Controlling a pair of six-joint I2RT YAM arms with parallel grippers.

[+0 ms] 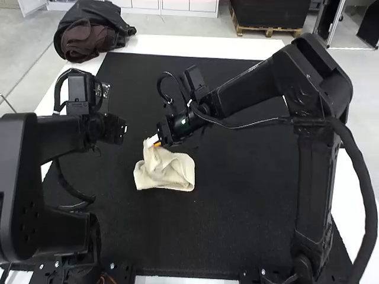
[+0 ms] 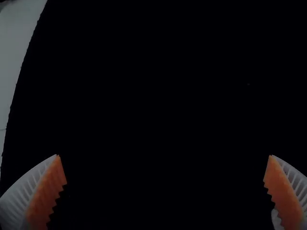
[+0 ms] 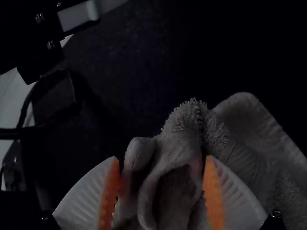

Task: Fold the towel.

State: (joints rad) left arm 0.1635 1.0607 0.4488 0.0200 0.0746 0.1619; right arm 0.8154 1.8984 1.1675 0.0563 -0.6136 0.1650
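Observation:
A cream towel (image 1: pixel 172 173) lies bunched on the black mat near the middle, one corner drawn up to my right gripper (image 1: pixel 155 141). In the right wrist view, folds of the towel (image 3: pixel 180 148) fill the space between the ribbed fingers, and my right gripper (image 3: pixel 162 159) is partly open around that bunched part; a looser flap lies beside it. Over the mat to the left of the towel, my left gripper (image 1: pixel 120 131) is apart from the cloth. Its orange pads stand wide apart in its wrist view, where my left gripper (image 2: pixel 164 155) is open above dark mat.
The black mat (image 1: pixel 237 225) covers most of the white table (image 1: pixel 207 46). A dark bag (image 1: pixel 92 32) sits at the far left corner. The right arm reaches across the mat, and a cable loop hangs beside the left arm.

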